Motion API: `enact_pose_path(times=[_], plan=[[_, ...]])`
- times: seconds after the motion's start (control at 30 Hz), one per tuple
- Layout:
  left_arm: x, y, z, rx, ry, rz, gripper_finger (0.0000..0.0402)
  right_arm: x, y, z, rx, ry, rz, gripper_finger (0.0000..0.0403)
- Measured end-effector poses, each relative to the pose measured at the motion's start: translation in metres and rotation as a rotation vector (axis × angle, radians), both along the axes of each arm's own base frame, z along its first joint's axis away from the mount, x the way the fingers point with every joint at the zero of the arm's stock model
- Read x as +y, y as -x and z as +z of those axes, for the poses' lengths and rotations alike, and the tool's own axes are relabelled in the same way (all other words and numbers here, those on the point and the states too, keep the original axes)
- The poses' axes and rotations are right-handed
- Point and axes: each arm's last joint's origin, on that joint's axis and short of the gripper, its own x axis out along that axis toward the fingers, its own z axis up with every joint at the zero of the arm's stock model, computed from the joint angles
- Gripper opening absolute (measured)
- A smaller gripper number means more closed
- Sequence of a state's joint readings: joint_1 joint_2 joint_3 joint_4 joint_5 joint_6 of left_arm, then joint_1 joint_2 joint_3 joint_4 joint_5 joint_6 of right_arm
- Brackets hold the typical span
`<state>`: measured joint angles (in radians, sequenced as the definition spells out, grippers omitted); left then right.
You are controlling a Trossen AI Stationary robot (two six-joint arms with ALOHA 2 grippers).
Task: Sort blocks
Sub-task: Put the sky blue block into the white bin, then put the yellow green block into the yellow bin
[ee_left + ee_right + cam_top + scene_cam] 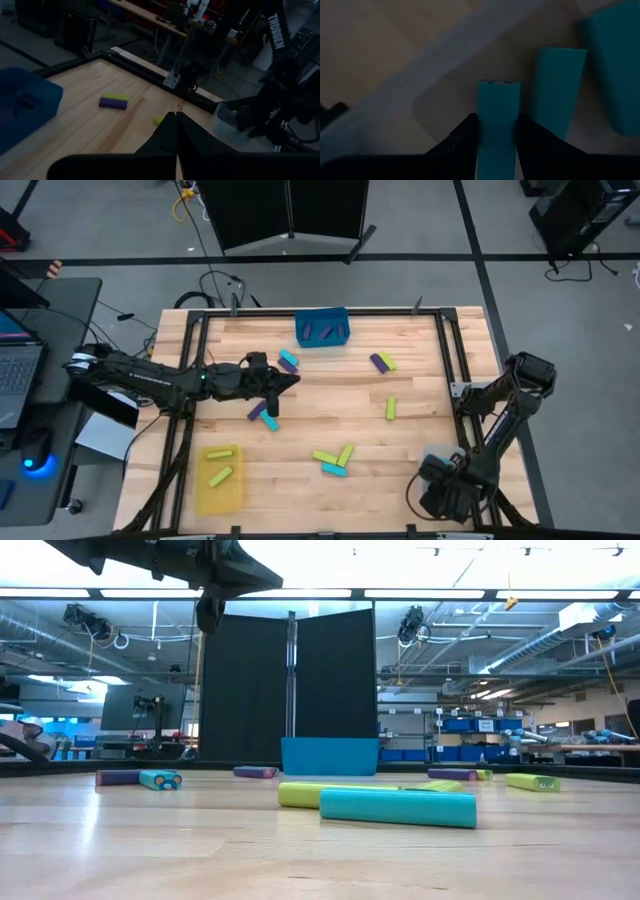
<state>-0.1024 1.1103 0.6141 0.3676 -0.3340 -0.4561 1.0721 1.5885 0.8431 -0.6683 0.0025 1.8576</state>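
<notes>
- The right gripper (497,127) is clamped on a cyan block (497,115), which stands up between its fingers; it hangs over the clear bin (440,480) at the near right corner of the desk (320,410). Two more cyan blocks (557,87) lie in that bin just beside the held one.
- The step in hand looks like the drop. Do it well by keeping the block inside the bin's walls and low, then opening fully so it falls flat beside the others and does not bounce out.
- Lift straight up before swinging away, so the fingers do not drag the bin.
- The left gripper (290,380) is closed and empty, raised over the middle of the desk, pointing toward the right side.
- Loose blocks are scattered: a purple and lime pair (113,101) toward the far right, a lime block (391,408), and a lime and cyan cluster (333,460) toward the near edge.
- The blue bin (322,327) at the far edge holds purple blocks; the yellow bin (220,475) at near left holds lime ones.
- Next pick judged easiest: the cyan block in the near cluster, taken across its short sides.
</notes>
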Motion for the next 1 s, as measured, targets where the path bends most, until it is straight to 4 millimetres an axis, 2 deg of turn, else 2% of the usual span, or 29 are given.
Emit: enact_pose_path(times=[0.4,0.47,0.6,0.7,0.83,1.0], plan=[[-0.001,0.001,-0.006,0.064,0.017,-0.028,0.0004,-0.003,0.002,-0.006,-0.009,-0.032,0.02,0.0112],[-0.001,0.001,-0.007,0.076,0.019,-0.042,0.0004,-0.003,0.002,-0.006,0.005,-0.041,0.029,0.013],[-0.003,0.001,-0.008,0.089,0.022,-0.096,0.0004,-0.002,0.003,-0.001,0.038,-0.044,0.052,0.0194],[-0.004,0.001,-0.01,0.109,0.005,-0.144,0.0004,-0.002,0.004,0.008,0.075,-0.026,0.113,0.0209],[-0.005,0.001,-0.01,0.112,-0.002,-0.195,0.0004,-0.003,0.005,0.031,0.098,-0.01,0.2,0.0182],[-0.007,0.001,-0.01,0.114,0.011,-0.24,0.0004,-0.011,0.007,0.064,0.061,-0.043,0.272,0.0085]])
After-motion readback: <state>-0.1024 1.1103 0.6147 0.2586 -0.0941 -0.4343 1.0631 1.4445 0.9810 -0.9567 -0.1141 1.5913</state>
